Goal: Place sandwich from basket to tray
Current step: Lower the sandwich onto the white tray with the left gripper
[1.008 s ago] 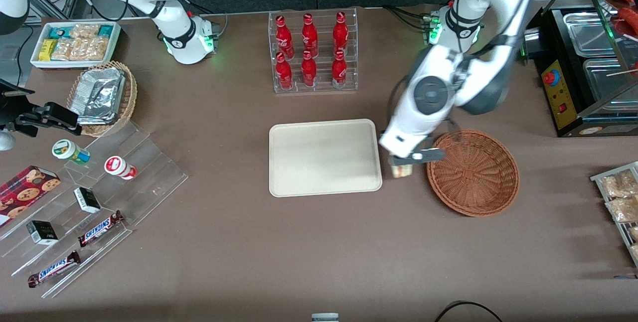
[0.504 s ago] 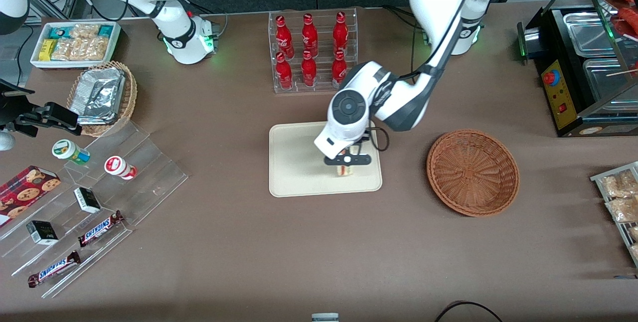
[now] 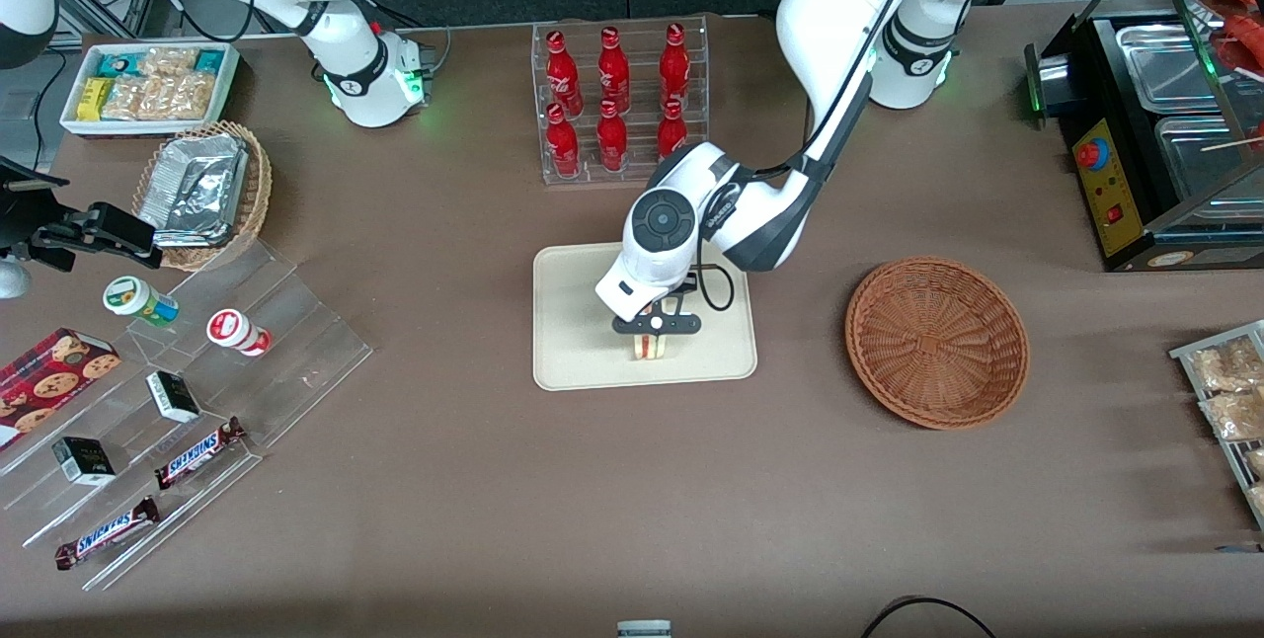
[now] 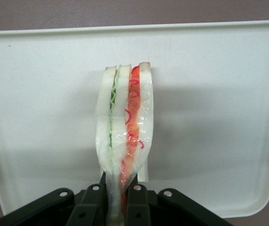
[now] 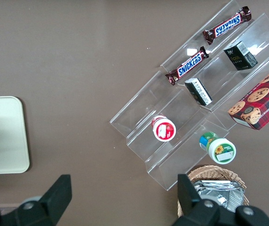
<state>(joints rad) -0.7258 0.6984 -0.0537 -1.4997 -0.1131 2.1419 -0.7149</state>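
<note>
Placing step: end effector (image 3: 656,334) clenched on the sandwich (image 3: 652,346), held cut edge up over the tray (image 3: 573,322), centre of the front frame; whether it touches the tray can't be told. Next: lower and let go. Basket (image 3: 936,342) empty at right, bottle rack (image 3: 620,105) above, nothing obstructing

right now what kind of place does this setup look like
Probably a mock snack counter in a robot lab: a rack of red soda bottles, stepped shelves of Snickers bars, and the gripper holding a wrapped sandwich over a serving tray.
</note>
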